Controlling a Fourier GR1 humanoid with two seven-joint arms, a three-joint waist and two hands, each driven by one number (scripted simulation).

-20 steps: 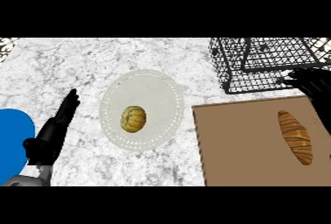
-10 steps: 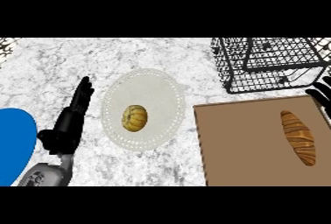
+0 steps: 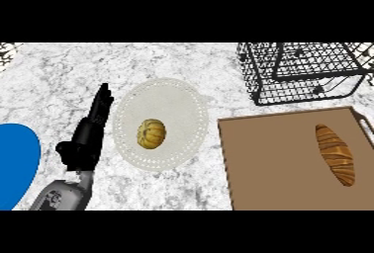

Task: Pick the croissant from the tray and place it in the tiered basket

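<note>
The croissant [image 3: 335, 154], long and brown-striped, lies on the brown tray [image 3: 277, 163] at the lower right. The black wire tiered basket [image 3: 303, 71] stands behind the tray at the upper right. My left hand [image 3: 87, 134] is at the left, just beside the white plate's left rim, its fingers straight and pointing away from me, holding nothing. My right hand does not show in the head view.
A white plate [image 3: 162, 104] in the middle carries a small round yellow-green pumpkin [image 3: 152, 133]. Part of a blue round object [image 3: 15, 163] shows at the left edge. The counter top is grey-white marble.
My right hand, seen earlier by the basket's right side, has slid out of view to the right. My left hand has moved forward and a little right, closer to the plate.
</note>
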